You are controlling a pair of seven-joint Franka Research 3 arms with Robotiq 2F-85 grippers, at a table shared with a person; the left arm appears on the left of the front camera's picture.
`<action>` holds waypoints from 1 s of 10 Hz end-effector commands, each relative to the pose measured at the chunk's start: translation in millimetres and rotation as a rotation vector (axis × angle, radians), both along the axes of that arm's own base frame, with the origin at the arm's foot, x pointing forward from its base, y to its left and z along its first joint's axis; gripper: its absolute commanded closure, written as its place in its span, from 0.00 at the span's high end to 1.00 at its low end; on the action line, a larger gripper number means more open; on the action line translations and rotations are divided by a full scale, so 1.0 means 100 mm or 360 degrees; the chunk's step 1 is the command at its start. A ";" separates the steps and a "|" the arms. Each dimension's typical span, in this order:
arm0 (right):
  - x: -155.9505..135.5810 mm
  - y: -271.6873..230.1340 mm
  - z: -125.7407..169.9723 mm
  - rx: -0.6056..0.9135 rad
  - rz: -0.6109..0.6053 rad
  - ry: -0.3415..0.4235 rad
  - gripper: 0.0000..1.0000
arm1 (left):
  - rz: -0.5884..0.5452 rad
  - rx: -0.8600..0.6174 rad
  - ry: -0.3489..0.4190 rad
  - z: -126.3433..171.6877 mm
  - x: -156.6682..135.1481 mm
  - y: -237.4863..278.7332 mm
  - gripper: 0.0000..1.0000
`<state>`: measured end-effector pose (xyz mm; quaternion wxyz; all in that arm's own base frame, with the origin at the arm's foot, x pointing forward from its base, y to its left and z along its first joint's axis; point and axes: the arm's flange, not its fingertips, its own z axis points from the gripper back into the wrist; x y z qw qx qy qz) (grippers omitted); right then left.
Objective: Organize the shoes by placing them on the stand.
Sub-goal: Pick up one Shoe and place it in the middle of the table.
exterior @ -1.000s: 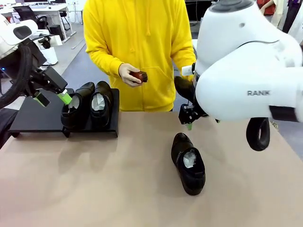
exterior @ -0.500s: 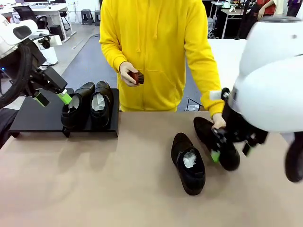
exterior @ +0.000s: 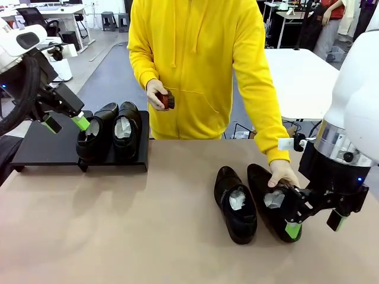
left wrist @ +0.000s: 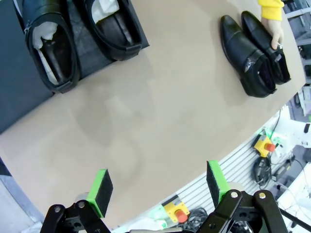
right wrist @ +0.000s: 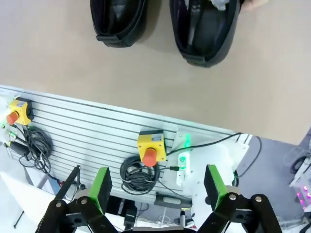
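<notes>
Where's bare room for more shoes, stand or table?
Stand: left half bare, from its left edge to the two parked shoes; left gripper hangs above. Table: wide bare patch between stand front and the loose pair. Crowded right: person's hand and right gripper at that pair.

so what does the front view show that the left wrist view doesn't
Front view adds the person's yellow hoodie, a hand holding a small reddish-brown object, and the open right gripper near the rightmost shoe. Left wrist view adds yellow boxes with red buttons below the table's near edge. Both have the open left gripper, two shoes on the stand, two more on the table, the person's other hand on the rightmost.
</notes>
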<state>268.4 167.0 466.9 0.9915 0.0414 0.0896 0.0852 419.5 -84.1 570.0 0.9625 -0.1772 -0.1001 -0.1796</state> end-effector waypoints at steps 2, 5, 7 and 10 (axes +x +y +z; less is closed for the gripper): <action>0.11 -0.04 -0.02 0.0083 0.0025 0.0057 1.00 | 0.0017 0.0015 0.0004 0.02 0.01 0.00 1.00; 0.03 -0.01 -0.02 0.0008 -0.0003 0.0014 1.00 | 0.0017 0.0015 0.0004 0.02 0.01 0.00 1.00; 0.03 -0.01 -0.02 0.0008 -0.0003 0.0014 1.00 | 0.0017 0.0015 0.0004 0.02 0.01 0.00 1.00; 0.03 -0.01 -0.02 0.0008 -0.0003 0.0014 1.00 | 0.0017 0.0015 0.0004 0.02 0.01 0.00 1.00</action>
